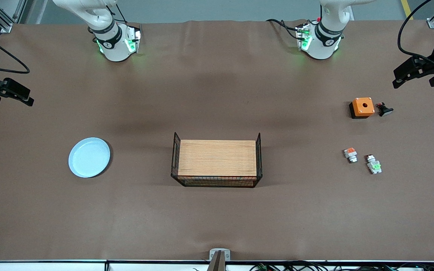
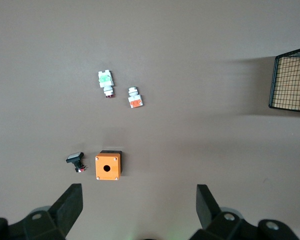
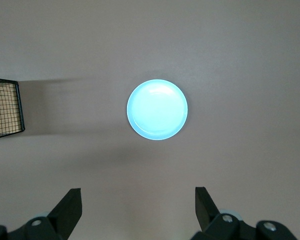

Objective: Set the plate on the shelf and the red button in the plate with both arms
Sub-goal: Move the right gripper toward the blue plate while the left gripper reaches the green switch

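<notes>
The black wire basket (image 1: 217,182) with its wooden board (image 1: 217,158) lies nearest the camera. The round pale-blue plate (image 1: 89,157) lies flat toward the right arm's end. The tiny white, green-patched red button (image 1: 373,165) lies toward the left arm's end, beside the orange-patched white part (image 1: 350,154). Left gripper (image 1: 414,77) and right gripper (image 1: 8,92) hang with fingers spread, empty.

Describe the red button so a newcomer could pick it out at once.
Start at the wire basket with the wooden board mid-table and look toward the left arm's end. Two tiny white switch parts lie there, nearer the front camera than the orange box. The red button has the green patch; its neighbour has an orange one.
</notes>
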### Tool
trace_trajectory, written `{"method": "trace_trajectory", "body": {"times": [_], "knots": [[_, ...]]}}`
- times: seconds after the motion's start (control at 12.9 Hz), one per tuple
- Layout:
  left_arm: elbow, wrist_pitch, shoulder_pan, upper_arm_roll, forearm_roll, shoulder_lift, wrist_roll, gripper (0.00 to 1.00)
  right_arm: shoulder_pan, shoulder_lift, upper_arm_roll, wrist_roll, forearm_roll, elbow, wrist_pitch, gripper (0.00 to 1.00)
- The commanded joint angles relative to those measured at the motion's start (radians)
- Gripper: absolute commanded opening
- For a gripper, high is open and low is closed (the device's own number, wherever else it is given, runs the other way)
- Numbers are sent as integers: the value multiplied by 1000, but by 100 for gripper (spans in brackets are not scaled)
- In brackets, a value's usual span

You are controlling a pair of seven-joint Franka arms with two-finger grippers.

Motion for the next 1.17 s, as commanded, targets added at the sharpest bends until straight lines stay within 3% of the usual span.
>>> {"method": "trace_trajectory", "body": {"times": [0.0,0.39,0.7,1.09], "knots": [[21,-4,5,1,0,10,1,100,15,15,-16,-9,6,29,-10,100],[19,-4,18,4,-1,20,2,100,20,22,-16,-7,-5,35,-10,100],[-19,30,99,4,-1,109,12,100,19,22,-16,-7,-5,43,-10,100],[-223,382,169,6,2,192,15,100,43,55,-12,-4,-104,43,-13,100]]}}
